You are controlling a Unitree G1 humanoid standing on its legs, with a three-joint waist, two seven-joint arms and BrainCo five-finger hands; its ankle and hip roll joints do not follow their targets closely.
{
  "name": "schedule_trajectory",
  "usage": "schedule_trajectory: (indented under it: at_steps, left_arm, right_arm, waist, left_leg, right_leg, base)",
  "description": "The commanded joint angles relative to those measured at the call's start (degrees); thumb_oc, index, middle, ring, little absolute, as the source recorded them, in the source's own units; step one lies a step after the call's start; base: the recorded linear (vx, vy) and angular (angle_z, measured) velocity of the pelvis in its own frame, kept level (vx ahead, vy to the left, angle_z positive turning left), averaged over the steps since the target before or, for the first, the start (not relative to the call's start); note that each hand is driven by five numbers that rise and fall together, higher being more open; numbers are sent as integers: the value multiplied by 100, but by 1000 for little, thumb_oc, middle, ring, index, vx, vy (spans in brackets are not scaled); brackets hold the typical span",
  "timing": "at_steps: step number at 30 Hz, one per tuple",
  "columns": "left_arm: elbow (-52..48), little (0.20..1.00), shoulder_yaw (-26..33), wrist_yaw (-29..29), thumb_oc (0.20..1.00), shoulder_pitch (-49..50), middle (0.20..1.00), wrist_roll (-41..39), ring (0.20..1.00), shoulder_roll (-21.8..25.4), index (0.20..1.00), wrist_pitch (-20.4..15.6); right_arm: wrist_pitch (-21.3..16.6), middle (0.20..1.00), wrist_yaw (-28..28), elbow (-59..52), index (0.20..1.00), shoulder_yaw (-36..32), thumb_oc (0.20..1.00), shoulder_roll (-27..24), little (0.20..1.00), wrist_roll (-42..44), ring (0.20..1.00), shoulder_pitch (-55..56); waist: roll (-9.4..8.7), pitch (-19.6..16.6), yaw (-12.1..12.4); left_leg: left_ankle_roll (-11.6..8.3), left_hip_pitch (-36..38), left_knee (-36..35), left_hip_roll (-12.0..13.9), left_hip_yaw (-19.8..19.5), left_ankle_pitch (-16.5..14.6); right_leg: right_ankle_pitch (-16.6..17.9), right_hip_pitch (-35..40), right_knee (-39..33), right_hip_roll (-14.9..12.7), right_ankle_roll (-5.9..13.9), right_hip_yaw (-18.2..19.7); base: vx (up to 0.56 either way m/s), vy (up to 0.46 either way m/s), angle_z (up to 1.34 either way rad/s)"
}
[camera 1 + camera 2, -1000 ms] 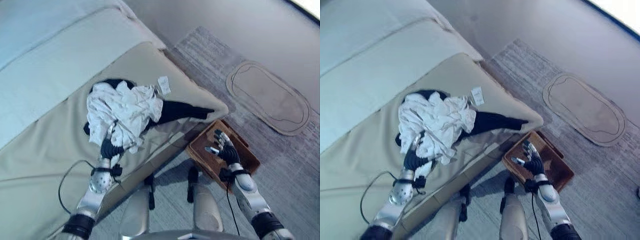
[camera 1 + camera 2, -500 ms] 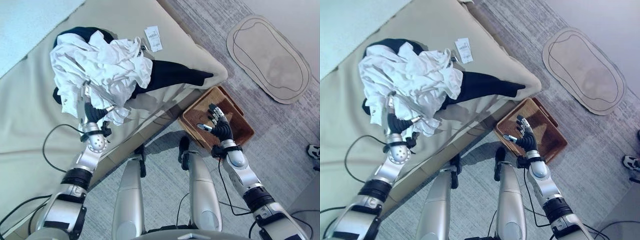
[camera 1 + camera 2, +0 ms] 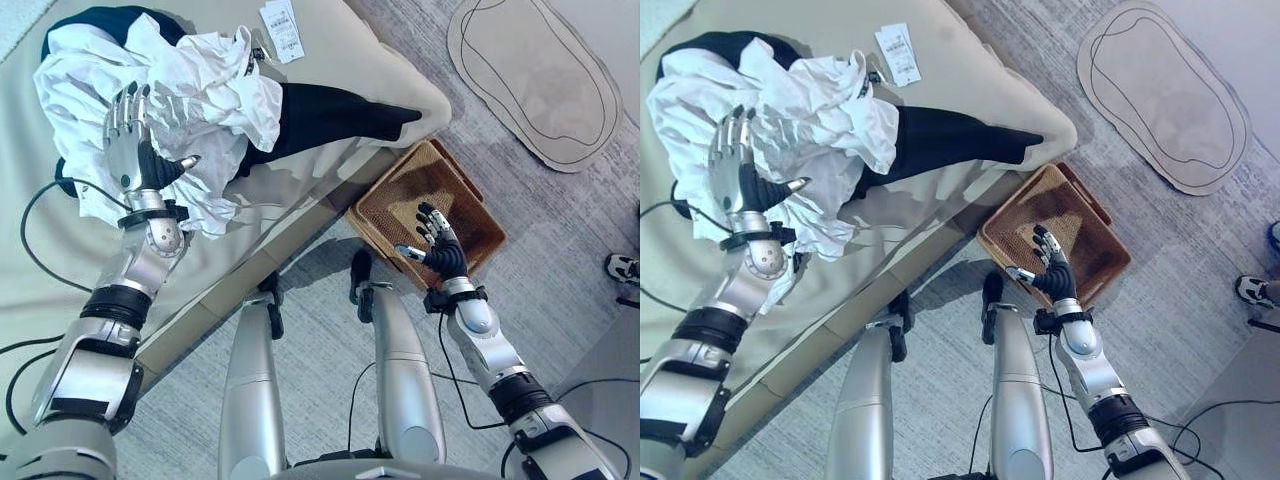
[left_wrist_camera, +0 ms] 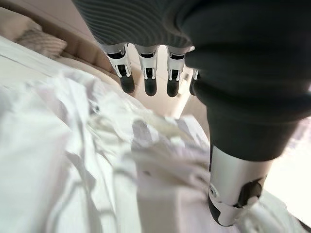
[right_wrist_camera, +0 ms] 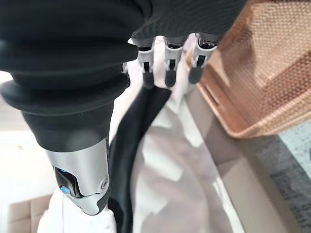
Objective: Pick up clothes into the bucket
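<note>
**Reaching for the clothes**

The left hand (image 3: 135,155) hovers spread open over the white shirt (image 3: 200,95) heaped on the bed (image 3: 330,50), holding nothing. The right hand (image 3: 438,250), open and empty, waits above the basket (image 3: 395,200). Next, lower and grasp cloth.

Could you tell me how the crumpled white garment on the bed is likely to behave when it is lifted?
The white garment lies in loose, deep folds, so it will probably drape and sag. It overlaps the black garment, which may drag along. The left robot hand is open above it.
</note>
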Motion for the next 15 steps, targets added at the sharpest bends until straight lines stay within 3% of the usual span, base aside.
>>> schedule_trajectory:
  at_steps: [1, 7, 8, 9, 15]
  left_arm:
    - [350, 1000, -160, -108, 1000, -91, 1000, 386, 1000, 148, 1000, 84]
    - [748, 1000, -472, -516, 1000, -252, 1000, 461, 1000, 195, 1000, 137]
    - [921, 492, -529, -700, 492, -266, 492, 456, 492, 185, 492, 201]
    - [987, 200, -564, -803, 200, -314, 200, 443, 200, 173, 200, 283]
    - [1185, 200, -502, -1034, 200, -338, 200, 332, 200, 188, 200, 357]
  right_arm:
    - [-395, 1000, 51, -380, 1000, 59, 1000, -148, 1000, -150, 1000, 312]
    - [-400, 1000, 87, -341, 1000, 48, 1000, -140, 1000, -159, 1000, 250]
    - [-382, 1000, 99, -299, 1000, 44, 1000, -138, 1000, -173, 1000, 237]
    - [-369, 1000, 92, -283, 1000, 32, 1000, -140, 1000, -196, 1000, 224]
    - [-315, 1000, 204, -332, 1000, 32, 1000, -130, 1000, -163, 1000, 247]
  waist:
    - [84, -596, -72]
    - [92, -661, -108]
    - [118, -710, -94]
    - [97, -707, -123]
    - [103, -772, -119]
  left_leg:
    - [67, -217, 457, 79, -227, -413]
    - [82, -305, 478, 76, -200, -413]
    - [59, -252, 545, 106, -219, -622]
    - [92, -342, 500, 63, -175, -418]
    - [107, -371, 482, 54, -166, -418]
  right_leg:
    - [823, 101, -1087, -180, 490, 580]
    - [854, -15, -1088, -167, 500, 631]
    - [675, 15, -1008, -120, 532, 642]
    - [873, -36, -1106, -165, 501, 636]
    - [903, -47, -1163, -170, 504, 642]
  base:
    - [6, 26, -3]
    - [17, 19, -3]
    - [0, 0, 0]
    - [3, 25, -4]
    - [-13, 8, -1]
